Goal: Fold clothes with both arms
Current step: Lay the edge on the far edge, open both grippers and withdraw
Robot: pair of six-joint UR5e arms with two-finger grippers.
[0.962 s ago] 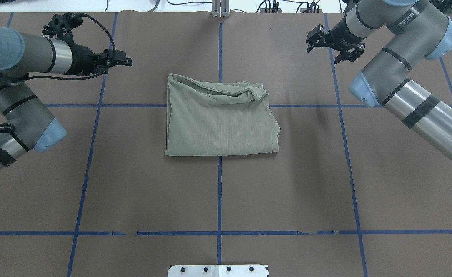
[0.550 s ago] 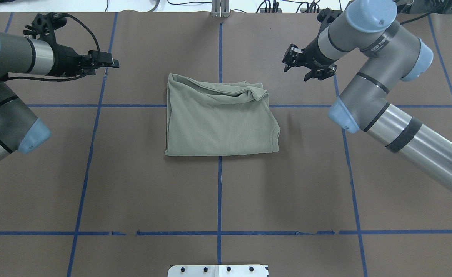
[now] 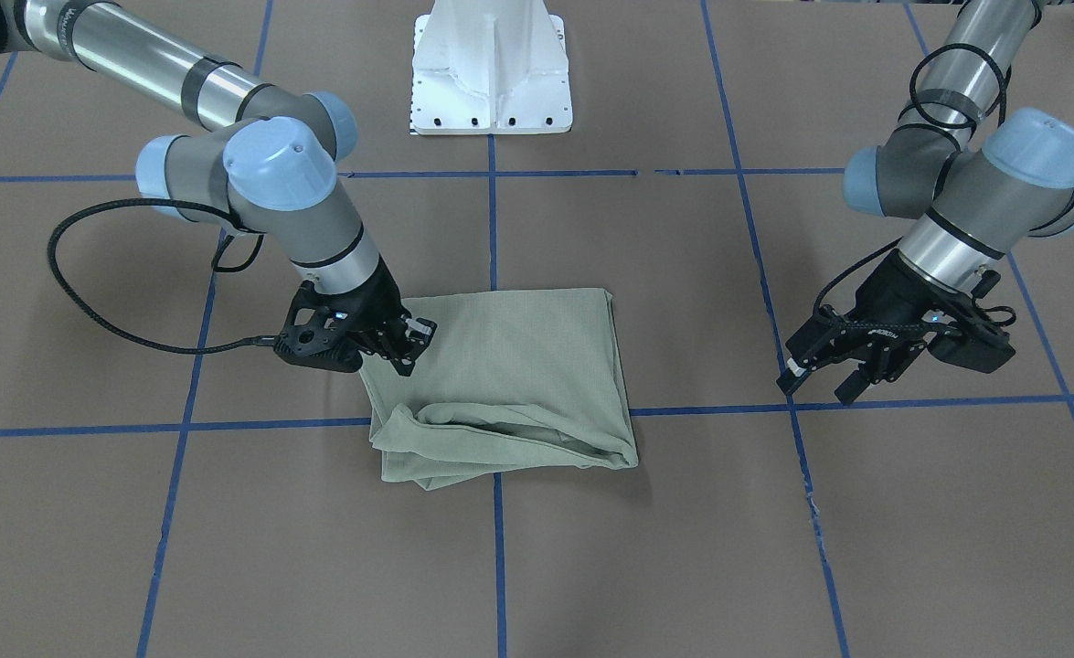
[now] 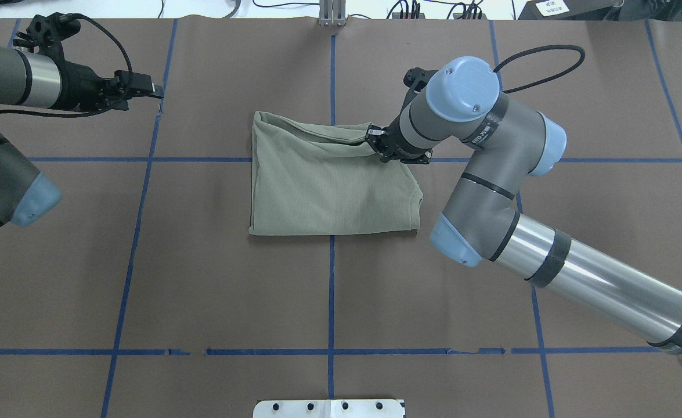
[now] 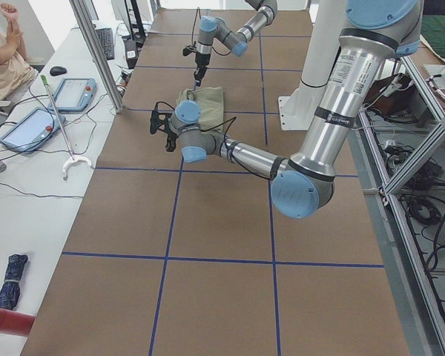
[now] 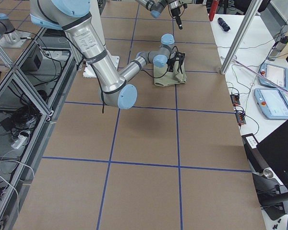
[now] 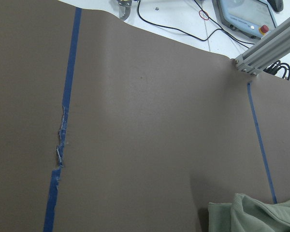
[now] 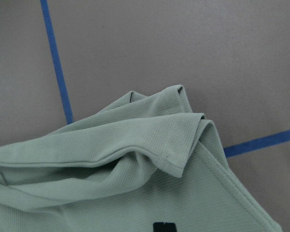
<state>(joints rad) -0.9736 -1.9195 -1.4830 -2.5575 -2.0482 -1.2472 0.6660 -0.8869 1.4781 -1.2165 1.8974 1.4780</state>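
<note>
Front-facing view: a pale sage-green shirt (image 3: 518,366), folded into a rough rectangle, lies near the middle of the brown worktop (image 3: 683,512), over a crossing of the blue tape lines (image 3: 866,402). Its rumpled, layered edge faces the camera. The right tool (image 3: 415,347) is low at the shirt's edge on the picture's left. Its two fingers are shut. Whether it touches the fabric cannot be told. The left tool (image 3: 820,384) hangs over bare worktop, well apart from the shirt. Its fingers are spread and it holds nothing. A white pedestal base (image 3: 493,68) stands at the top.

Overhead view: the shirt (image 4: 323,186) sits at the centre. The right tool (image 4: 382,148) is at its far right corner, over the bunched folds. The left tool (image 4: 152,92) points inward from the left edge.

Left side view: the shirt (image 5: 208,100) lies beyond the near arm, with the far arm's tool above it. A person's arm (image 5: 4,52) shows at the top left.

Right side view: the near arm reaches to the shirt (image 6: 170,76).

Left wrist view: brown worktop fills the picture, and a corner of the shirt (image 7: 253,215) shows at the bottom right.

Right wrist view: the shirt's (image 8: 111,159) layered corner lies close below, loose and ungripped.
</note>
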